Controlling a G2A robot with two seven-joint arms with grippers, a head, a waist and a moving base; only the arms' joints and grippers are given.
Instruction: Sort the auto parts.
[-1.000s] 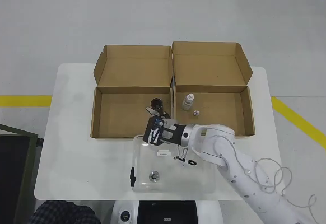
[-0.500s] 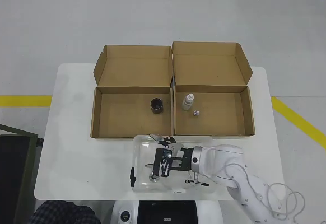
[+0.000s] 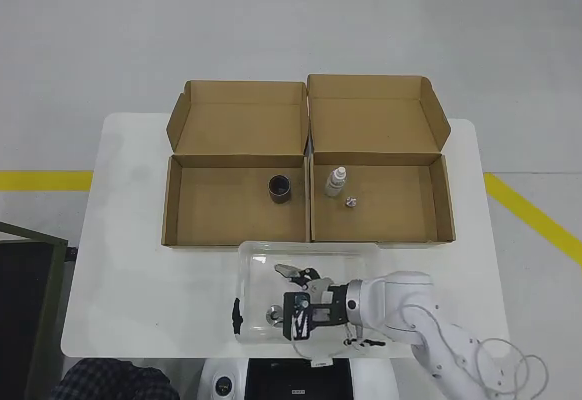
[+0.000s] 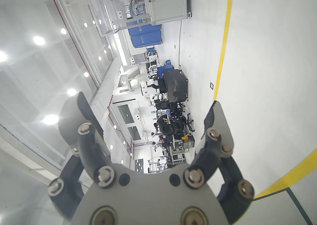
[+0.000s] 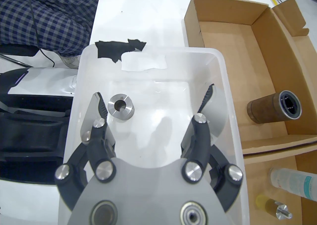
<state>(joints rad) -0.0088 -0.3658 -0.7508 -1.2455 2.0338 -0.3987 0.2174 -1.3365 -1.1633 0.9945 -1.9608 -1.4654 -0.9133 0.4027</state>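
Writing, bin: a white label (image 5: 143, 61) on the wall of the clear bin (image 5: 229, 102), no legible print on it; a torn black tape patch (image 5: 116, 48) touches it.
Writing, bottle: the white bottle (image 5: 293, 183) carries a printed label, too small to make out.
Right gripper (image 5: 153, 94): fingers spread wide above the bin, pinching nothing.
Steel collar (image 5: 120, 107): upright on the bin floor, seen within the gap and just beside one finger. From above it sits near 8 o'clock in the bin.
Bin position: 6 o'clock on the table (image 3: 131, 250).
Left box (image 3: 181, 200): at 11 o'clock on the table, with the dark cylinder (image 3: 280, 187) standing at its 3 o'clock side.
Right box (image 3: 441, 200): at 1 o'clock, holding the bottle and a small metal piece (image 3: 350, 200), both near its 9 o'clock wall.
Left gripper (image 4: 147, 102): fingers spread, empty, facing out into the hall.
Change: a second ago the right gripper sat at the bin's 12 o'clock rim, by the left box. It has since drawn back toward 6 o'clock, over the bin. Collar, cylinder, bottle and small piece are unmoved.
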